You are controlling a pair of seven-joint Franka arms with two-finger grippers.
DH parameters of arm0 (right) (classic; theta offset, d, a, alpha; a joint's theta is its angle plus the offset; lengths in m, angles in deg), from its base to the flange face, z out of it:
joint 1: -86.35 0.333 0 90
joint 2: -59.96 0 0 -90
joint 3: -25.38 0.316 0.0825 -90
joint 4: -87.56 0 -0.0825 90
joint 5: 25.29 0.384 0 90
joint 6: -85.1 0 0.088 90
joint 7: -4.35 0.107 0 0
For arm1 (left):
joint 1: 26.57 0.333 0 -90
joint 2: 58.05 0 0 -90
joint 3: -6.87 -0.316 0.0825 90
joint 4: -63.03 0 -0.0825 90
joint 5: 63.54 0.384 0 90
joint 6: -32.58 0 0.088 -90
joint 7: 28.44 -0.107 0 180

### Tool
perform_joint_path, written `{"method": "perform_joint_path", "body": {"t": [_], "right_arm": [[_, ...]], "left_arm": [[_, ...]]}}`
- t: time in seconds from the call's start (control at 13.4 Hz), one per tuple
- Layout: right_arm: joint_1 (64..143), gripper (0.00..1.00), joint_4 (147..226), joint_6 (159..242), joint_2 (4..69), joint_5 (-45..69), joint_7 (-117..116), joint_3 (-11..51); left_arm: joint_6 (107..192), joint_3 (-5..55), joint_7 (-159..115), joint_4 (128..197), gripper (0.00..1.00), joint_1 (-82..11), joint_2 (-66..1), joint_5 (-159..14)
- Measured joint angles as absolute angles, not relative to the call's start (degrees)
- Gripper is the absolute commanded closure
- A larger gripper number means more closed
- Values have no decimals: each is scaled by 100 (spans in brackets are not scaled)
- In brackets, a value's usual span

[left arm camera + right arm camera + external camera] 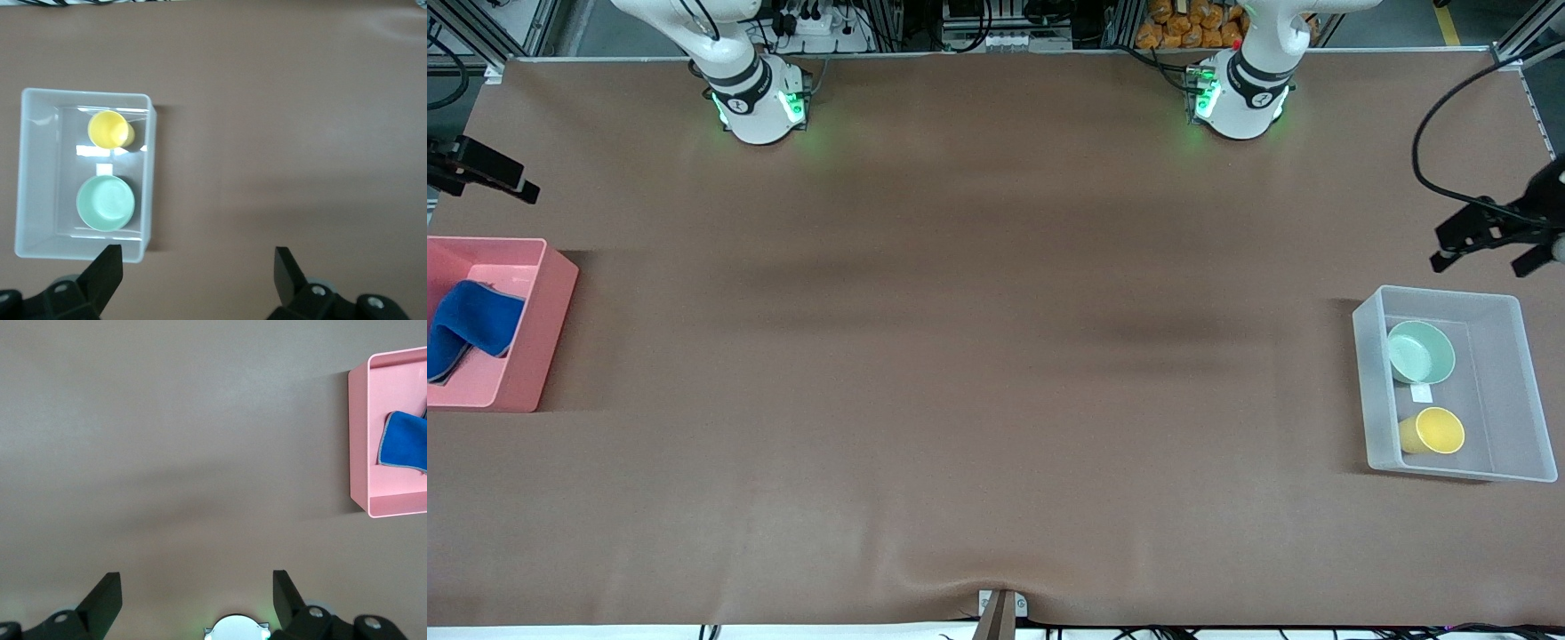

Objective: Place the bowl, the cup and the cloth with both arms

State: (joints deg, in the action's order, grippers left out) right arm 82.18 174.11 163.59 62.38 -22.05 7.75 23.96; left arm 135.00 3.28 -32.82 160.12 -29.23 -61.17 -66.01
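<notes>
The mint-green bowl (1421, 352) and the yellow cup (1436, 431) sit in a clear bin (1507, 391) at the left arm's end of the table, the cup nearer to the front camera. The left wrist view shows the bowl (105, 203), the cup (110, 129) and the bin (40, 173). The blue cloth (467, 324) lies in a pink bin (534, 329) at the right arm's end; it also shows in the right wrist view (403, 440). My left gripper (1485, 258) (197, 267) is open and empty, up beside the clear bin. My right gripper (489, 173) (197, 590) is open and empty, up beside the pink bin (360, 433).
The brown table (978, 356) stretches wide between the two bins. The arm bases (760, 107) (1240, 98) stand at its edge farthest from the front camera. A small white label (1421, 393) lies in the clear bin between bowl and cup.
</notes>
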Motion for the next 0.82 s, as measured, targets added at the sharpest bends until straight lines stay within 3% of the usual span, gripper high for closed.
{"method": "perform_joint_path", "body": {"t": [0.82], "right_arm": [[8216, 0, 17407, 16296, 6239, -2204, 776, 2383]], "left_arm": [[13271, 372, -3072, 15797, 0, -2914, -6084, -6601]]}}
